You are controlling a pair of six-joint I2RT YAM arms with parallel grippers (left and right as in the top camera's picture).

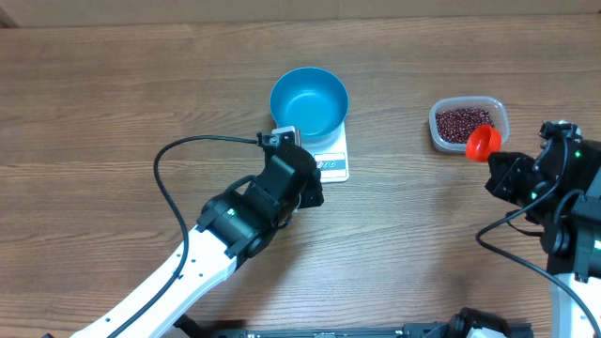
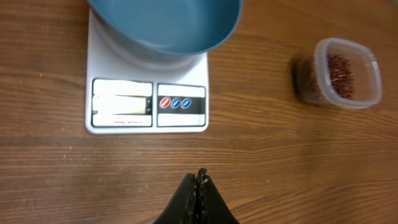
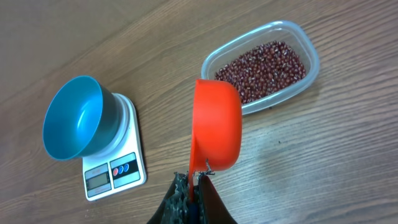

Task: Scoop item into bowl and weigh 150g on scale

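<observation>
The blue bowl [image 1: 309,101] stands empty on the white scale [image 1: 332,165], whose display and buttons [image 2: 148,104] face my left gripper. That left gripper [image 2: 198,176] is shut with nothing in it, hovering over bare wood just in front of the scale. The dark red-brown beans [image 1: 465,121] lie in a clear tub [image 3: 310,58] at the right. My right gripper [image 3: 194,178] is shut on the handle of a red scoop [image 3: 217,123], which hangs tilted next to the tub's near edge. I see no beans in the scoop.
A black cable [image 1: 178,150] loops from the left arm across the wood at the left. The right arm's body [image 1: 554,183] fills the right edge of the overhead view. The table is brown wood grain all round.
</observation>
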